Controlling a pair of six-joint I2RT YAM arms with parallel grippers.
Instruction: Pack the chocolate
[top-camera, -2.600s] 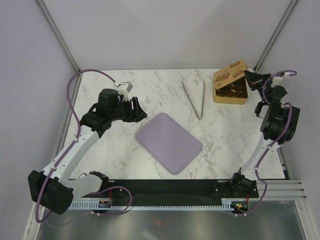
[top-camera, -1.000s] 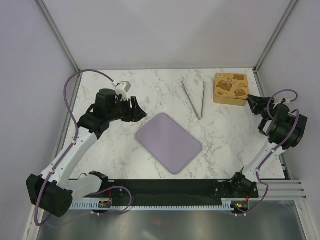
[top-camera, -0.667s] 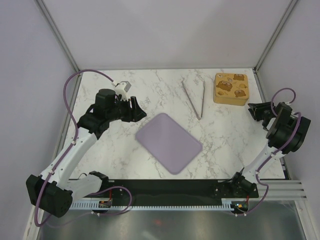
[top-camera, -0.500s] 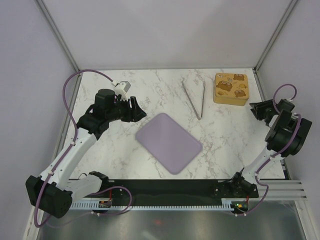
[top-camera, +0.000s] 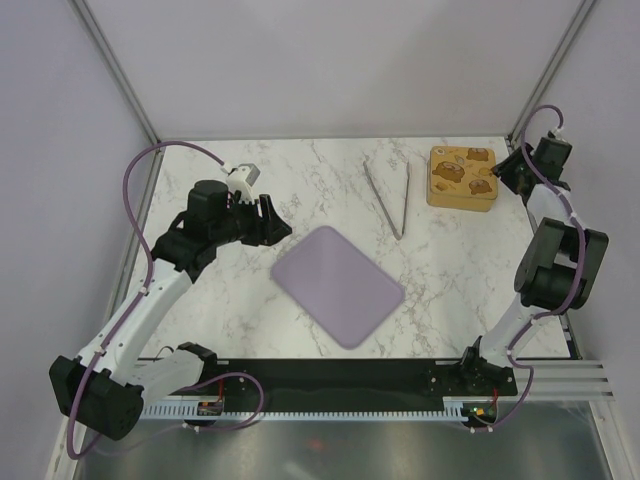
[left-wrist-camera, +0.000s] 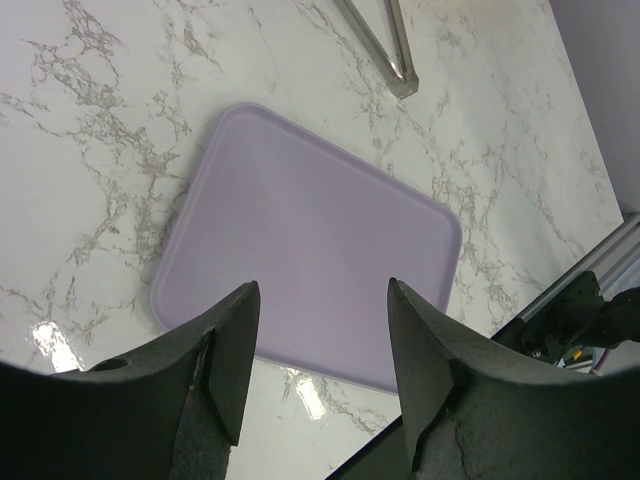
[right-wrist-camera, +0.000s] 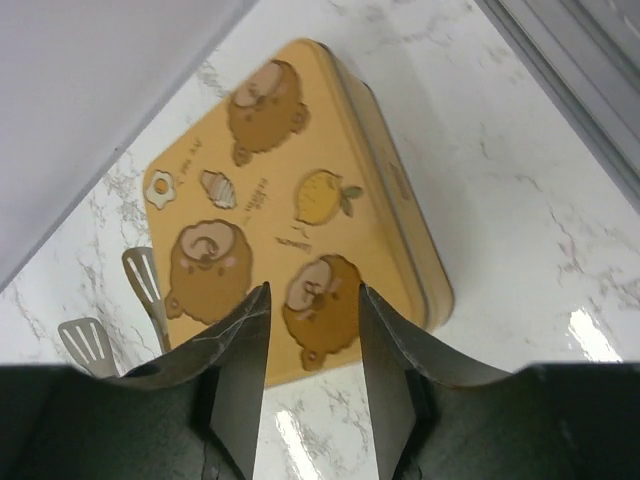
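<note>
Left gripper (left-wrist-camera: 320, 300) hung above the flat lilac rounded-corner mat (left-wrist-camera: 300, 230), fingers set moderately apart, nothing between them. In the overhead view it sat left of centre (top-camera: 274, 215), pointing toward the mat (top-camera: 338, 285), which lay at mid-frame on the white marble-patterned table (top-camera: 230, 290).

Right gripper (right-wrist-camera: 312, 295) stood raised at the upper right of the overhead frame (top-camera: 512, 172), just beside the right edge of the square gold tin with cartoon bears printed on its lid (top-camera: 460, 178). Its fingers were parted – only the tin (right-wrist-camera: 290, 200) showed through the gap (no contact visible).

Metal tongs (top-camera: 388, 197) lay on the table left of the tin, apart from it, with their joined tip toward the mat; their flat spatula-like ends appeared at the lower left of the right wrist view (right-wrist-camera: 140, 275).

Chocolate pieces: not visible in any view – the tin's lid was on, hiding its inside.
</note>
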